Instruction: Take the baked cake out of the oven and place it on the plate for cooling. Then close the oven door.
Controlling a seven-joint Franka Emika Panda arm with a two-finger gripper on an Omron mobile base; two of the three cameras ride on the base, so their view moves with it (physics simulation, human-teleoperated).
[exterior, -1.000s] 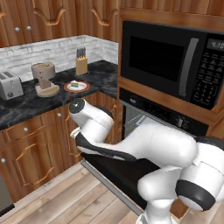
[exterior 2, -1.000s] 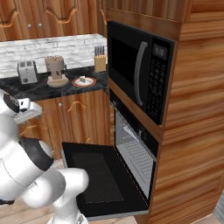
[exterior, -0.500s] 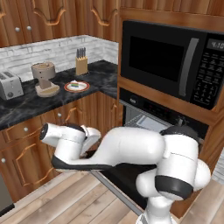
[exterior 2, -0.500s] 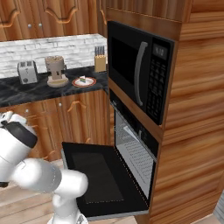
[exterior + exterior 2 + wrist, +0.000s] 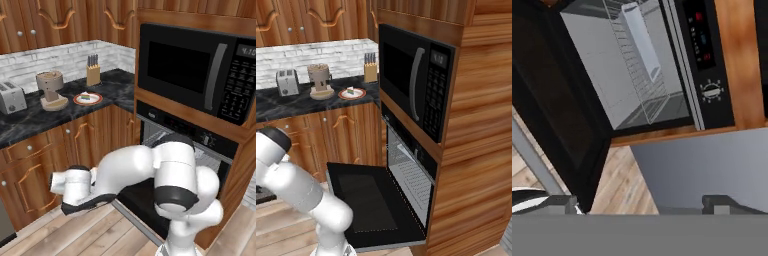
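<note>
Left base view findings: the baked cake (image 5: 87, 97) is seen lying on the plate (image 5: 88, 98) on the counter (image 5: 60, 115), in the upper left of the frame, so the transfer is judged complete. The oven door (image 5: 373, 202) is found dropped flat in the lower centre of the right base view, leaving the oven (image 5: 642, 70) and its wire rack (image 5: 643, 75) exposed. The gripper (image 5: 643, 204) is held low with its fingers spread wide and nothing between them, presumably positioned beside the door for lifting it shut.
</note>
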